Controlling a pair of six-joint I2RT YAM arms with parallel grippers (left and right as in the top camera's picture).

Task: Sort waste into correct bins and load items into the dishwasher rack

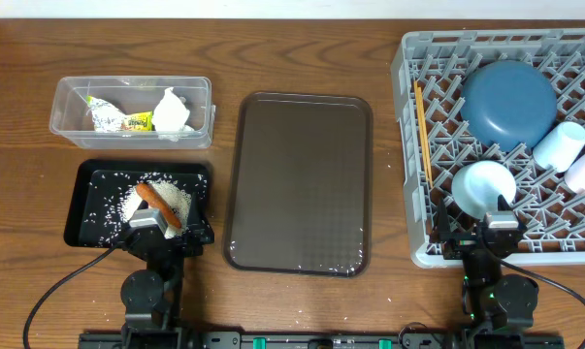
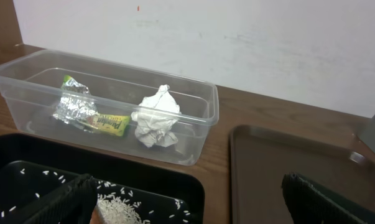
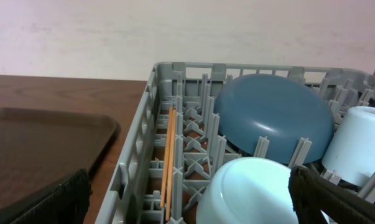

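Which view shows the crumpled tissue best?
The left wrist view: the tissue sits close and large inside the clear tub, its crumples readable. The overhead view shows it only as a small white lump beside the wrapper. The right wrist view misses it entirely.

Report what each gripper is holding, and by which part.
Nothing is held. The left gripper is open over the black tray, the right gripper open by the light blue bowl.

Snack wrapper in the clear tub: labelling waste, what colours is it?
The wrapper is silver foil with a yellow-green printed panel; best in the left wrist view.
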